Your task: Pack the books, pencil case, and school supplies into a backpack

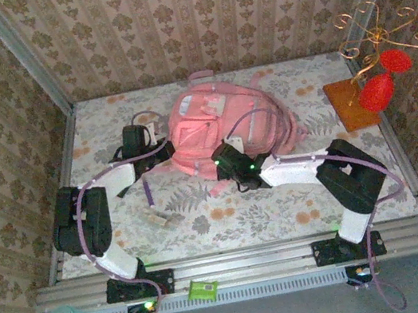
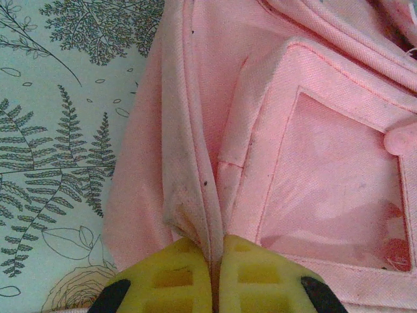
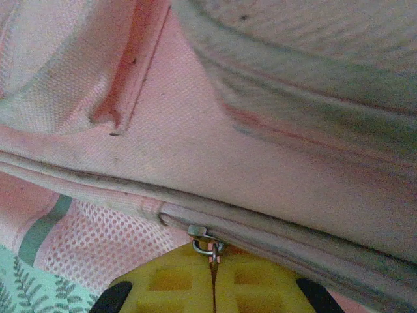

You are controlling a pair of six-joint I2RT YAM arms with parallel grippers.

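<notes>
The left pincer (image 2: 214,253) is closed, its 2 yellow fingers pressed together on a pinched fold of fabric along the side seam of the backpack (image 1: 219,122). In the left wrist view the fold rises straight out of the closed tips, with a square front pocket just to its right and fern-printed table (image 1: 299,205) to its left.

The right pincer (image 3: 212,259) is also closed, gripping a small metal zip pull (image 3: 203,238) that sits on a zip line running along the backpack's lower edge. Pink mesh and a strip of table show at the lower left of that view.

From above, the left arm (image 1: 82,219) is folded sharply at the elbow and reaches inward to the backpack's left side. The right arm (image 1: 350,176) bends at the right and stretches left across the table to the backpack's near edge.

The backpack lies flat at the middle of the table, toward the far wall. A small pale block (image 1: 163,216) lies on the table near the left arm, apart from the backpack.
</notes>
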